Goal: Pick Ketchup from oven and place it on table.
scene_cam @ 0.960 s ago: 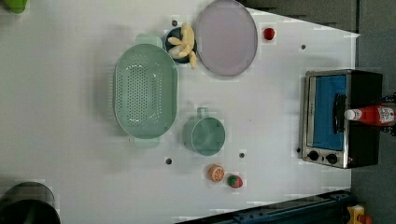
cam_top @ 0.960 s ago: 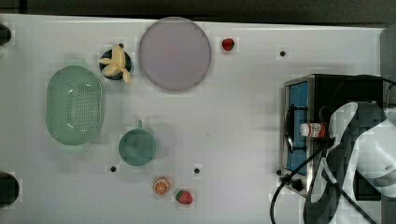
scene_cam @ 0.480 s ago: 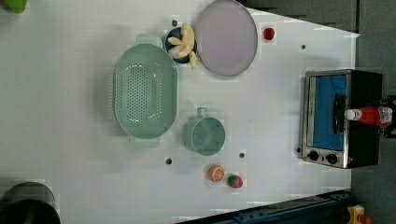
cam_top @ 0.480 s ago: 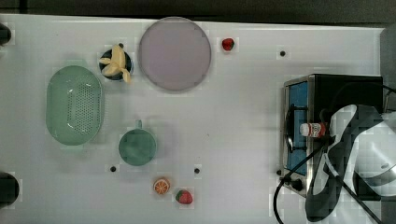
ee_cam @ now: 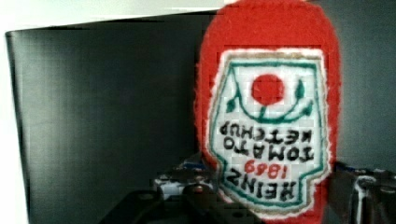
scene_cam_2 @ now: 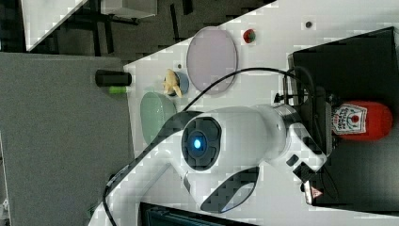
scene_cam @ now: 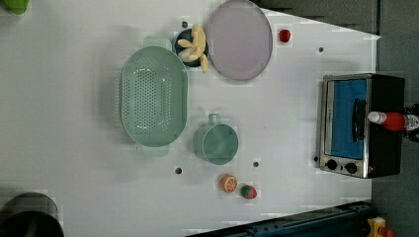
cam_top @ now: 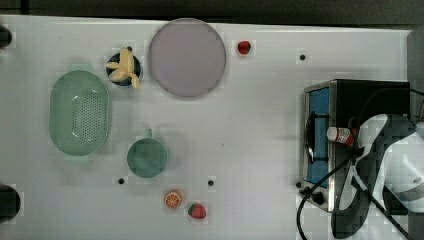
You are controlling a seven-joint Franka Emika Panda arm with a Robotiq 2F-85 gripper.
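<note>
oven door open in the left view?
No. In the left view the oven has its blue glass door flush in the silver frame, and the ketchup lies on its black top.

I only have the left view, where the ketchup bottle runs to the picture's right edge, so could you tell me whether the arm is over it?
Observer: Yes. In the top view the white arm hangs over the oven and covers the ketchup bottle except its cap end.
Operator: Thank you. Is the bottle's base free?
Observer: In the right view the rounded red base lies bare on the oven's black top, past the arm.
Operator: Which side faces the wrist camera?
Observer: The white label, reading tomato ketchup.
</note>
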